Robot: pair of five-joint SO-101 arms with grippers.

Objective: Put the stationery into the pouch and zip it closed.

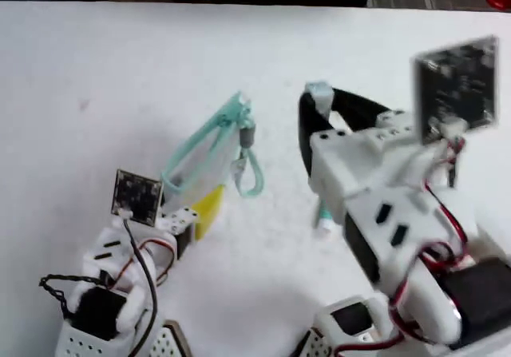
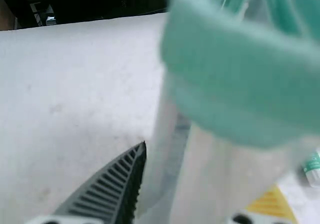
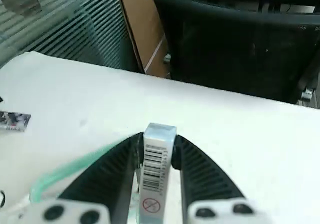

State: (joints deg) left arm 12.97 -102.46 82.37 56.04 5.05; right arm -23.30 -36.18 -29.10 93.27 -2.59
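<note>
The loading step is in hand: the right claw (image 1: 318,104) is closing snugly on a stick (image 3: 154,174), its two black jaws pressing against either side so that the pale capped end is poking out just past the tips. It is hanging above the table (image 1: 120,69) beside the pouch (image 1: 204,153), near it but not touching. The left claw (image 1: 200,205) is sitting at the pouch's lower end. In the left wrist view one ribbed finger (image 2: 112,194) is lying right against the clear wall, so it is judged to be pinching that wall and propping the pouch up. The next move is likely calling for the stick to be swung across, lined up with the slit between the teal zip edges, and let go only once it is inside. The opening is looking narrow, so the aim is mattering. The zip is not yet being closed. The pouch is showing as soft clear plastic with teal trim (image 2: 235,83), tilting up off the table, its mouth gaping a little, with a grey zip pull (image 1: 246,137) and a teal loop (image 1: 252,173) dangling at one end. Something yellow (image 1: 209,204) is showing at its lower end, though what it is cannot be told. A small teal-and-white piece (image 1: 323,223) is peeking out from under the right arm, possibly more stationery.
</note>
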